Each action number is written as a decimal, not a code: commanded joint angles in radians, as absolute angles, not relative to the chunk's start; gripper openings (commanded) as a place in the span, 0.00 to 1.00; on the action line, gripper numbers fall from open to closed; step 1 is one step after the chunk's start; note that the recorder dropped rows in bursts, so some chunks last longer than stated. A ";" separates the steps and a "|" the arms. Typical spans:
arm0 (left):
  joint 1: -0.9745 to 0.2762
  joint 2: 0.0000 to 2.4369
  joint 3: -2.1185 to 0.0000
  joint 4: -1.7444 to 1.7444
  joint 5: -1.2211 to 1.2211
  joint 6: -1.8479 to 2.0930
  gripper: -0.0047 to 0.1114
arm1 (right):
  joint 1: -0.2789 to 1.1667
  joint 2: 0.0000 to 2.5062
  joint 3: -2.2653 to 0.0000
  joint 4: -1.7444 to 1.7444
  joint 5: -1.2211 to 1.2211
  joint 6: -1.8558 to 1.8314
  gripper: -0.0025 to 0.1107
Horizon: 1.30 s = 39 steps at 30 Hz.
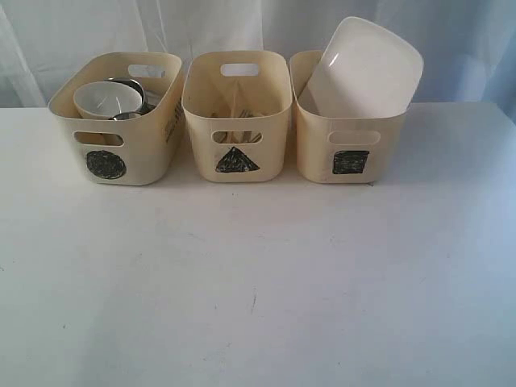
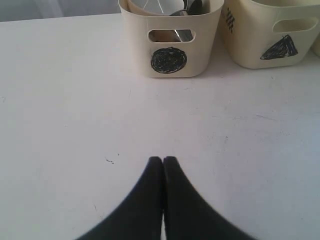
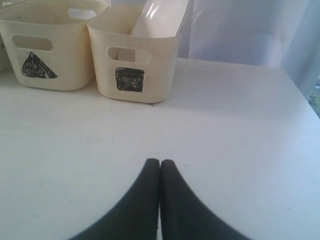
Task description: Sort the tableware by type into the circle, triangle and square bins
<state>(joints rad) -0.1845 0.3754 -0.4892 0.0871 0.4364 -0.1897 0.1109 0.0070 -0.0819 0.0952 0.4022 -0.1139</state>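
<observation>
**Tableware lying in marked bins**

On my exterior feed I see three cream bins in a row at the far side of the white table (image 1: 258, 282), close beside one another, with a pale curtain (image 1: 81, 32) behind them.

The circle bin (image 1: 145, 157) stands on the left. A pale round bowl (image 1: 107, 98) sits upright in it, and a steel bowl (image 1: 135, 87) is tucked just behind, touching it. Through the handle slot on my left wrist feed I catch a strip of bright steel (image 2: 184, 35). I cannot tell which piece it belongs to.

The triangle bin (image 1: 197, 153) is in the middle. Cutlery (image 1: 238, 117) stands inside it, seen dimly over the rim and through the slot. I cannot make out the single pieces.

The square bin (image 1: 314, 153) is on the right. The large white square plate (image 1: 363, 68) stands in it on edge, tilted, with its upper part well above the rim.

The left gripper (image 2: 162, 160) hangs over bare table, well apart from the circle bin ahead of it. Its two black fingers are pressed together tip to tip and pinch nothing. The right gripper (image 3: 160, 162) is the same, with its fingers pressed together over bare table and the square bin ahead and to one side.
</observation>
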 commanded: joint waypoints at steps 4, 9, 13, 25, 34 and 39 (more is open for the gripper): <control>-0.183 0.368 -0.484 0.079 0.438 -0.195 0.04 | 0.109 0.000 -0.009 0.028 0.376 0.000 0.02; -0.183 0.368 -0.484 0.079 0.438 -0.195 0.04 | 0.109 0.000 0.000 0.028 0.350 0.008 0.02; -0.183 0.368 -0.484 0.079 0.438 -0.195 0.04 | 0.109 0.000 0.000 0.028 0.350 0.006 0.02; -0.183 0.368 -0.484 0.082 0.438 -0.195 0.04 | 0.109 0.000 0.000 0.028 0.350 0.006 0.02; -0.183 0.357 -0.484 0.081 0.438 -0.195 0.04 | 0.109 0.000 0.000 0.028 0.350 0.006 0.02; -0.183 0.324 -0.353 0.075 0.266 -0.178 0.04 | 0.109 0.000 0.000 0.028 0.350 0.006 0.02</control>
<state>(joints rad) -0.1845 0.3447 -0.4185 0.0851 0.3543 -0.1813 0.1109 0.0061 -0.0042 0.0391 0.3636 0.0000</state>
